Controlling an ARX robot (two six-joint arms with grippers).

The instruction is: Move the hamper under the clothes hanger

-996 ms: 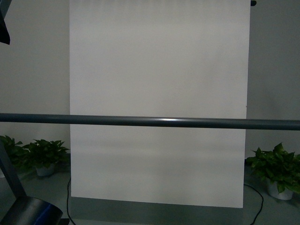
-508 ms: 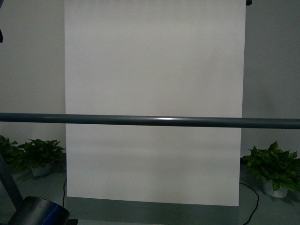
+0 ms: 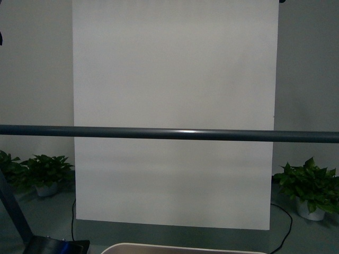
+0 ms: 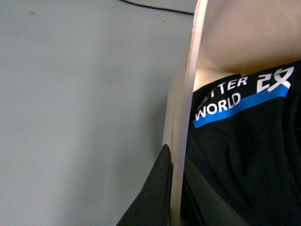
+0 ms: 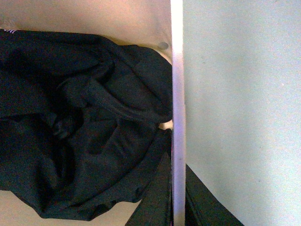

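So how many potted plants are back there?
3: one plant left of the white panel, another cut off at the far left edge, one right. The panel may hide more.

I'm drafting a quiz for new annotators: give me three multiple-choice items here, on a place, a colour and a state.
1. Front view: where is the hamper relative to the bar of the clothes hanger? A above; B hanging on it; C below.
2. Stripe colour on the black garment? A blue; B red; C yellow.
3. The right gripper is: A open over floor; B shut on the hamper's rim; C holding the garment.
C: only its cream rim shows at the bottom edge. A: blue band under white lettering. B: a finger sits on each side of the rim.
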